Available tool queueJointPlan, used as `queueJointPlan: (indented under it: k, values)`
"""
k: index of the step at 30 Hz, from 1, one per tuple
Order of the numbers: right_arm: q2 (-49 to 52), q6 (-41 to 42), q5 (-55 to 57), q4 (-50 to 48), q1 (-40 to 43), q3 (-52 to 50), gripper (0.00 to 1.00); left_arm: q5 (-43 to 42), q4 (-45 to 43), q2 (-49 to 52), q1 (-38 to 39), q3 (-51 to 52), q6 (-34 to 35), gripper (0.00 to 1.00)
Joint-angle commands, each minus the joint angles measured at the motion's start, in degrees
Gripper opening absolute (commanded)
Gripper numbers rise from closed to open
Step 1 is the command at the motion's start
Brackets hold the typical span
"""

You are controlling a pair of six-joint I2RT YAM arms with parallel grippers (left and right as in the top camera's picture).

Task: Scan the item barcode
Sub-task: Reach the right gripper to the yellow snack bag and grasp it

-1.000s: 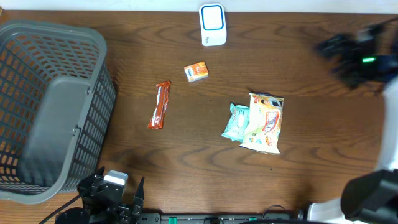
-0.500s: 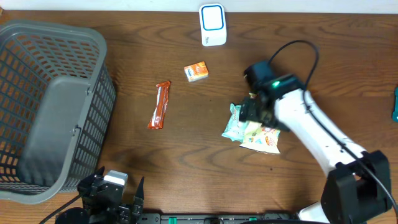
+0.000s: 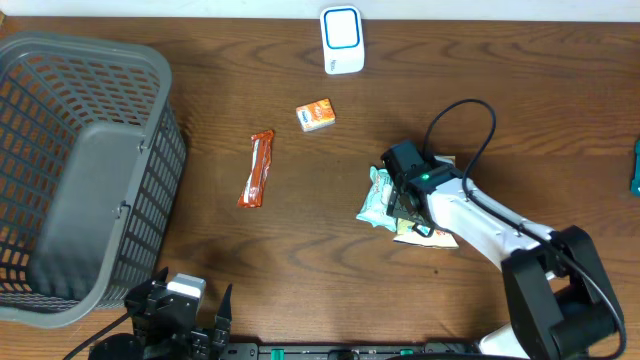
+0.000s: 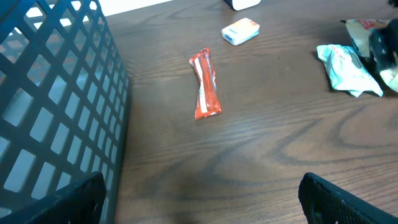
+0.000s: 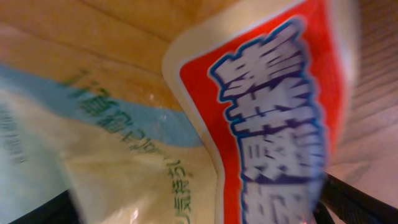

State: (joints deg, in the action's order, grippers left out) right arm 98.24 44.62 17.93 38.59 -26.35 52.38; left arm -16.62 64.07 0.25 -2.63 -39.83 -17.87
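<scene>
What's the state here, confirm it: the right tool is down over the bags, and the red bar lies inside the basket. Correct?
One thing is wrong. The red bar is not inside the basket; it lies on the table to the basket's right, as the overhead view shows. The right tool is down over the bags.

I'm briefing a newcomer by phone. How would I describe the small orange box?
Find the white scanner at the far edge of the table. Just nearer than it, slightly toward the basket, lies the orange box. It alone is boxy; the red bar beside it is long and thin.
</scene>
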Motion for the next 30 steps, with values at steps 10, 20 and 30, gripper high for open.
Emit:
queueJointPlan:
  k: [10, 20, 30]
  values:
    - [-0.96, -22.99, -43.32, 8.63, 4.9, 12.46, 0.01, -0.72, -0.22, -0.07, -0.31, -0.24, -0.33, 0.98]
    - [-3.74, -37.64, -92.76, 24.52, 16.33, 17.2, 0.01, -0.72, -0.22, -0.07, -0.31, -0.24, -0.31, 0.98]
    - [-3.74, -28.41, -97.98, 31.78, 16.61, 17.2, 0.01, -0.72, -0.22, -0.07, -0.31, -0.24, -0.33, 0.98]
